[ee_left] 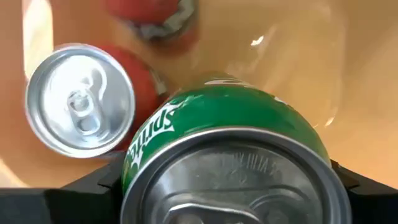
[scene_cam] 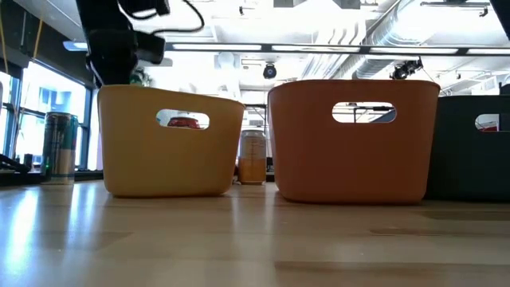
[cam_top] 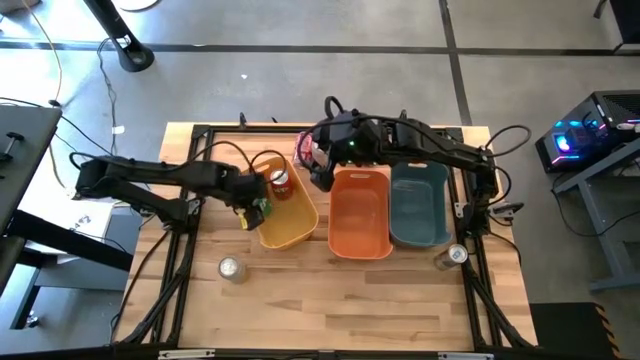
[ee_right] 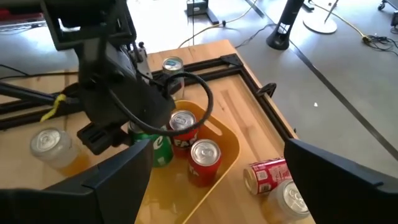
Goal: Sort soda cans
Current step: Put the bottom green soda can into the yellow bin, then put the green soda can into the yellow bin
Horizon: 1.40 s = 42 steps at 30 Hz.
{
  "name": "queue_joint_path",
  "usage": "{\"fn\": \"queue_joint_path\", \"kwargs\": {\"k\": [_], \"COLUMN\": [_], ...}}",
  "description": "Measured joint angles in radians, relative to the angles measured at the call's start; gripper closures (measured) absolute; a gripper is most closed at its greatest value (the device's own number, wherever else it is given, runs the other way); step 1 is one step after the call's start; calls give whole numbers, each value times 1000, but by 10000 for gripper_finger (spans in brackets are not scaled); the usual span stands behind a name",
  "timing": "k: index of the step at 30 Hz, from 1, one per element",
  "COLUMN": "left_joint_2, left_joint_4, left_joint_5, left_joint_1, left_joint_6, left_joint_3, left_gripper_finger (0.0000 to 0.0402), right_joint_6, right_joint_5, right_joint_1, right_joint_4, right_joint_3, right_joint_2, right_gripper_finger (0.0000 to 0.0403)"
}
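Toward the worktop's front left corner, a silver-topped can (cam_top: 231,268) stands alone on the wood. Just behind it, the left gripper (cam_top: 255,210) hangs over the left rim of the yellow bin (cam_top: 300,225), its fingers clamped on the sides of a green can (ee_left: 227,162), which is held upright above the bin's floor. Inside that bin stand two red cans (ee_right: 183,127) (ee_right: 205,158), upright and close together, just beside the held can.

Behind the yellow bin, near the worktop's back edge, a red can (ee_right: 267,174) lies on its side, with another can (ee_right: 292,199) just beside it. Seen level from the front, one more upright can (scene_cam: 253,157) shows through the gap between the yellow bin and the orange bin (cam_top: 360,245).

The right gripper (cam_top: 318,172) hovers over the back of the worktop, at the back ends of the yellow and orange bins. Its fingers (ee_right: 112,180) are spread wide with nothing between them.

The teal bin (cam_top: 420,235) sits touching the orange one on its right. Off its front right corner, near the worktop's right edge, stands a last can (cam_top: 455,255).
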Motion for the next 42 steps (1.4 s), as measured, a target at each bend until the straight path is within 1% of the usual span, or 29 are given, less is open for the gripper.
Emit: {"fn": "queue_joint_path", "kwargs": {"k": [5, 12, 13, 16, 18, 20, 23, 26, 30, 32, 36, 37, 39, 42], "left_joint_2": [51, 105, 112, 143, 164, 185, 196, 176, 118, 85, 16, -2, -43, -139], "left_joint_4": [-12, 4, 4, 2, 0, 0, 3, -1, -12, -34, -98, -110, -103, 13], "left_joint_5": [42, 59, 59, 59, 59, 59, 64, 71, 99, 117, 120, 120, 119, 103], "left_joint_1": [43, 45, 45, 45, 45, 45, 45, 50, 64, 68, 69, 69, 69, 67], "left_joint_6": [60, 161, 164, 164, 164, 164, 163, 157, 146, 131, 118, 118, 102, 98], "left_joint_3": [-5, -4, -4, -4, -4, -4, -4, -1, 36, 60, 116, 129, 156, 170], "left_gripper_finger": [118, 118, 109, 50, 22, 12, 14, 16, 16, 15, 14, 14, 14, 14], "right_joint_6": [0, -2, -2, -1, -3, -3, -6, -19, -26, -27, -49, -64, -66, -5], "right_joint_5": [0, 0, 0, 0, 0, 0, 0, 0, -2, -7, -4, 9, 72, 135], "right_joint_1": [0, 1, 1, 1, 1, 1, 1, 1, 1, 1, 0, 0, -4, -34], "right_joint_4": [1, 0, 0, 0, -3, -10, -23, -30, -30, -30, -48, -65, -97, -158], "right_joint_3": [0, 0, 0, 0, 0, 0, 0, 0, 0, 0, 0, 0, -1, -1], "right_joint_2": [3, 4, 4, 5, 4, 5, 5, 5, 5, 5, 2, 0, -12, -36], "right_gripper_finger": [47, 47, 47, 47, 47, 47, 47, 47, 47, 47, 47, 47, 47, 47]}}
